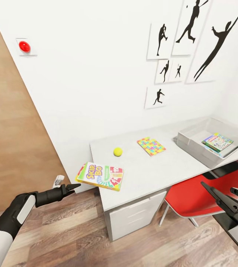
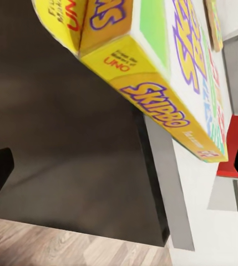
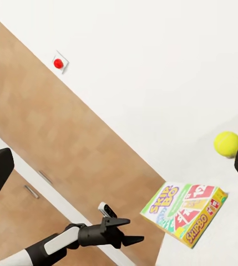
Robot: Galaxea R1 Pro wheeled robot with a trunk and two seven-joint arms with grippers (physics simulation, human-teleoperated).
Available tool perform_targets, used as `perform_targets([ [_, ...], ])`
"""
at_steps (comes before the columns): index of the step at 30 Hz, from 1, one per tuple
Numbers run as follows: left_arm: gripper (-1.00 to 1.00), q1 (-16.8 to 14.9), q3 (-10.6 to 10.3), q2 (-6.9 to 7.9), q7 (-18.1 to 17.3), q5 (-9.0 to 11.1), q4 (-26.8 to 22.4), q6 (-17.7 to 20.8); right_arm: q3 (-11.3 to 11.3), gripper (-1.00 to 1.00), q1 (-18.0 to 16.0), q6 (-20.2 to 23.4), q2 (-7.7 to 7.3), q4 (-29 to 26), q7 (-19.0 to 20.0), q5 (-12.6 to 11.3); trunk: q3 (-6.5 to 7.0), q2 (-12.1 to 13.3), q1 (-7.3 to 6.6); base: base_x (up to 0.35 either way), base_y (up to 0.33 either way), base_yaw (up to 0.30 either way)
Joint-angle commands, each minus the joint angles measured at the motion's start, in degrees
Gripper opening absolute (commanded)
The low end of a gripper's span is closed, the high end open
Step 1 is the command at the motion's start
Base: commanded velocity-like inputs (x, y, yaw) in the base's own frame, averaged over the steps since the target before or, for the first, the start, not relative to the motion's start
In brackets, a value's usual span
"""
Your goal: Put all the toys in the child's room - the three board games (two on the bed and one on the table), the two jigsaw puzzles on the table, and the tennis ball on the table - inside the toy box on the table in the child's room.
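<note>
The Skip-Bo board game (image 1: pixel 100 176) lies on the left corner of the table (image 1: pixel 152 178), overhanging its edge. It looms close in the left wrist view (image 2: pixel 168 72) and is also in the right wrist view (image 3: pixel 184 213). My left gripper (image 1: pixel 70 184) is open just left of that box and apart from it, fingers spread (image 3: pixel 131 230). The tennis ball (image 1: pixel 117 151) and one jigsaw puzzle (image 1: pixel 151 146) rest further back on the table. The grey toy box (image 1: pixel 193 141) at the right holds a printed game box (image 1: pixel 217 142). My right gripper (image 1: pixel 218 187) hangs open over the chair.
A red chair (image 1: pixel 193 196) is tucked under the table beside white drawers (image 1: pixel 135 217). A brown wooden panel (image 1: pixel 15 141) stands at the left, with a red round knob (image 1: pixel 24 46) on the white wall. Wood floor lies in front.
</note>
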Motion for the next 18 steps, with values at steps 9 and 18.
perform_targets([
  [9, 1.0, -0.03, 0.15, 0.0, -0.1, 0.19, 0.0, 0.36, -0.02, 1.0, -0.03, 0.48, -0.01, 0.0, 0.05, -0.21, -1.31, -2.86, 1.55, 0.0, 0.0, 0.0],
  [18, 1.0, -0.03, 0.14, -0.03, -0.1, 0.23, 0.0, 0.32, 0.0, 1.0, -0.03, 0.46, -0.01, 0.0, 0.06, -0.22, -1.31, -2.86, 1.55, 0.0, 0.0, 0.0],
])
